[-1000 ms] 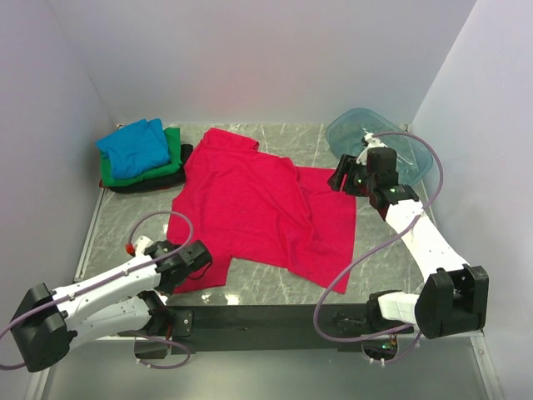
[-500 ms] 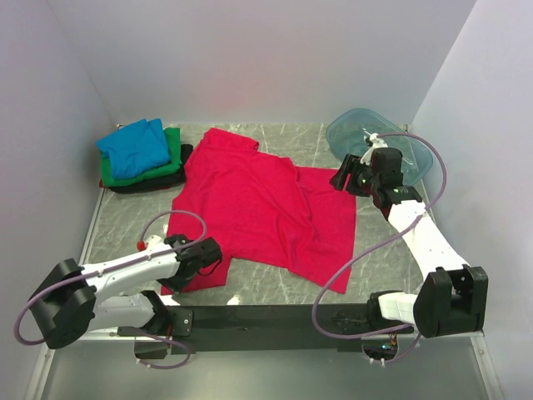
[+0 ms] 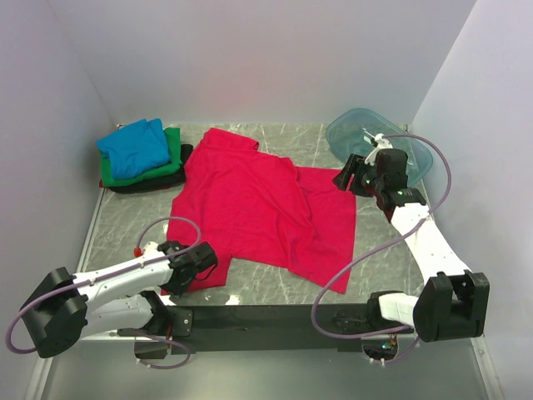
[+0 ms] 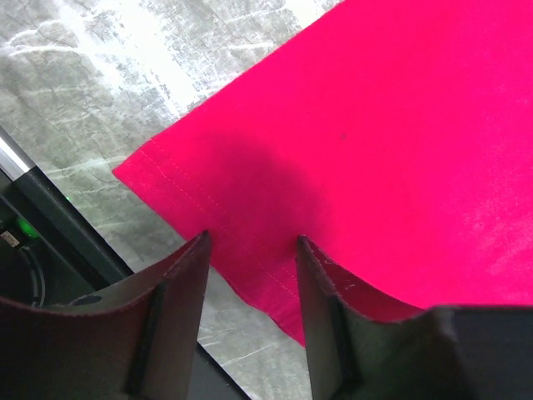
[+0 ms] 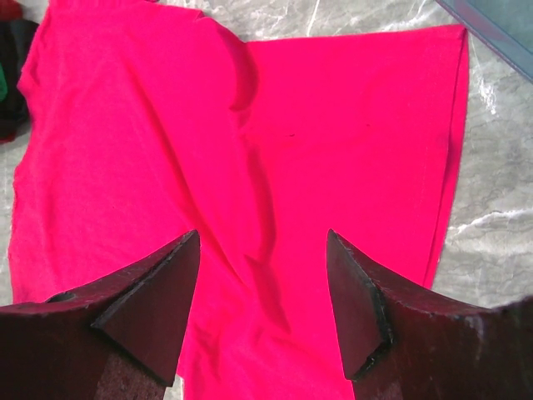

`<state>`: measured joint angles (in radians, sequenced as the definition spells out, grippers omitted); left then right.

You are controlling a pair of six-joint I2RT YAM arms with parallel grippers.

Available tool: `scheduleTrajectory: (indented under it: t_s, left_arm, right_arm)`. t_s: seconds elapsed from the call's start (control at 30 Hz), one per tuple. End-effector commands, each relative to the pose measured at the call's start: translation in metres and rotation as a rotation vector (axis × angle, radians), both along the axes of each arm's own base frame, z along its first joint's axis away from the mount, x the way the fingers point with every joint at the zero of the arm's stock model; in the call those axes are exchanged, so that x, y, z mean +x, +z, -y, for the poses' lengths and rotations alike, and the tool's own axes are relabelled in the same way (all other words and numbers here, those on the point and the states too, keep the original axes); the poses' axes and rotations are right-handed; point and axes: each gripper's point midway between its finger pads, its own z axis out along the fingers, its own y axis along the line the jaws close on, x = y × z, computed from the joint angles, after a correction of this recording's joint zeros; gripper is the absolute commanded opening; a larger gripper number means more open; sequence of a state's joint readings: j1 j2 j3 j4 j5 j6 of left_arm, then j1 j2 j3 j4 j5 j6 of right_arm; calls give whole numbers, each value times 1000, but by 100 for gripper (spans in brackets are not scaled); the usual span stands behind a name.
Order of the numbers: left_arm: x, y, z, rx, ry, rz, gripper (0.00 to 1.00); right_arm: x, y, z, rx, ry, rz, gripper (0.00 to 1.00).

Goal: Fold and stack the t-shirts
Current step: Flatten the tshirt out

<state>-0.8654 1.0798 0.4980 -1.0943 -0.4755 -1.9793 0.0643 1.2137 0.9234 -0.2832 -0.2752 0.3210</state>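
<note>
Grey marble table (image 3: 125, 221), white walls. The red-pink t-shirt (image 3: 258, 208) lies spread at centre. Left gripper (image 4: 250, 242): fingers apart, set astride the near hem beside a corner; cloth contact appears likely but is unclear. Right gripper (image 5: 262, 237): fingers wide apart above the shirt's right side.

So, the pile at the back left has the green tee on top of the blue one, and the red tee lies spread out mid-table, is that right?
Not quite: the top external view shows the blue tee on top of the green tee; the red tee does lie spread out mid-table.
</note>
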Motion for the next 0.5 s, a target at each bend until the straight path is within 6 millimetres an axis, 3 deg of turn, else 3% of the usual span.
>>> scheduleTrajectory:
  t_s: [0.0, 0.23, 0.3, 0.47]
  left_arm:
    - [11, -5, 17, -126, 226, 83, 48]
    - [8, -11, 16, -152, 224, 91, 7]
    - [10, -7, 14, -154, 224, 110, 6]
    - [43, 29, 17, -123, 121, 265, 1]
  right_arm:
    - [0, 16, 3, 11, -6, 65, 69]
    - [-3, 22, 6, 10, -13, 85, 69]
    - [-3, 21, 5, 12, -11, 82, 69]
    - [-3, 13, 5, 16, -14, 59, 69]
